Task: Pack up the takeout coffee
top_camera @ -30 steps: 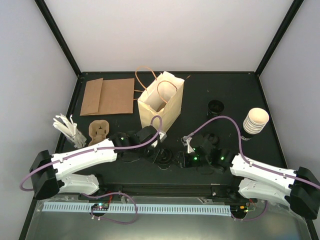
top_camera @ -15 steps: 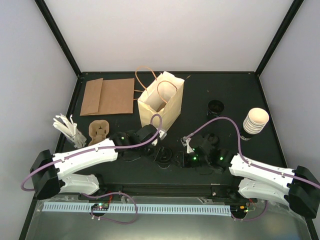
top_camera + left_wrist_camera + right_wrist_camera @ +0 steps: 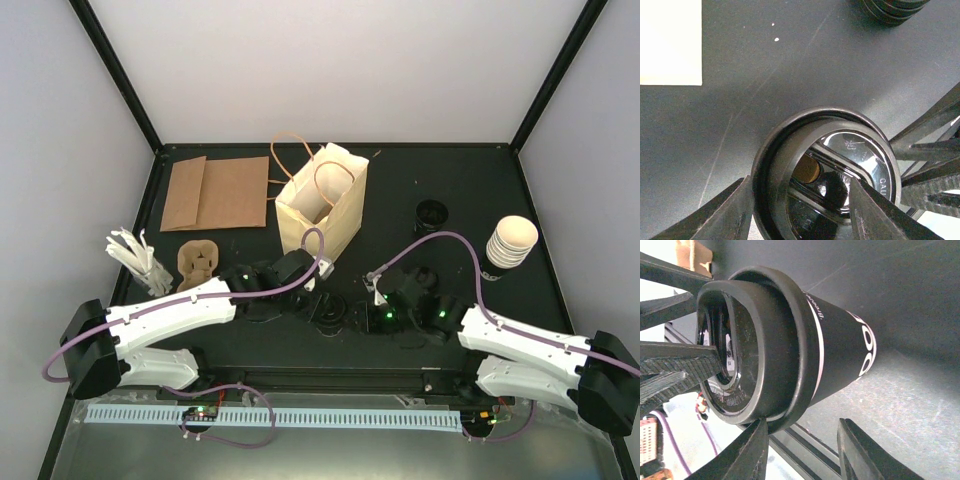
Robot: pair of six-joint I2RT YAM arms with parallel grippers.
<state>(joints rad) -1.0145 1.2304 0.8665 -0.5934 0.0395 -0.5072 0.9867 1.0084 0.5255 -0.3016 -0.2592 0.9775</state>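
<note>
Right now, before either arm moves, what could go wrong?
The black paper cup with white print stands between the left jaws and right jaws; an uneven pull could tip it.
I cannot tell whether its black plastic lid is seated; lifting by it might pop it off.
The cream paper bag with loop handles stands beside the left arm; a swing could topple it.

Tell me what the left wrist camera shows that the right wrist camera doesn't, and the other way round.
Only left wrist: the black lid from straight above, a cream bag corner, a stack of black lids. Only right wrist: the black cup side-on, with its white print. Both: that lid on the cup, with the left fingers at its rim.
</note>
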